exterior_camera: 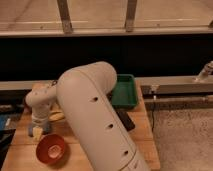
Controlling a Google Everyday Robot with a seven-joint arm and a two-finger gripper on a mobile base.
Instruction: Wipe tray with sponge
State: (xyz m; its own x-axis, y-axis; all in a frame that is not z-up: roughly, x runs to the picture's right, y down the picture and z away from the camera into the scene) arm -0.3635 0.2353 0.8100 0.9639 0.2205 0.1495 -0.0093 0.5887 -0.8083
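Note:
A green tray [126, 93] stands on the wooden table [140, 135], at its far edge right of centre, partly hidden behind my big white arm [95, 120]. My gripper [37, 129] is at the table's left side and points down at the table top, far left of the tray. A small yellow piece [36, 132], possibly the sponge or one of the gripper's own fingers, shows right at the gripper's tip. I cannot tell whether the gripper holds anything.
A red bowl [50, 148] sits at the front left, just below the gripper. A pale yellow object [56, 116] lies to the gripper's right. A dark flat object [125, 121] lies in front of the tray. A blue thing [4, 123] is at the left edge.

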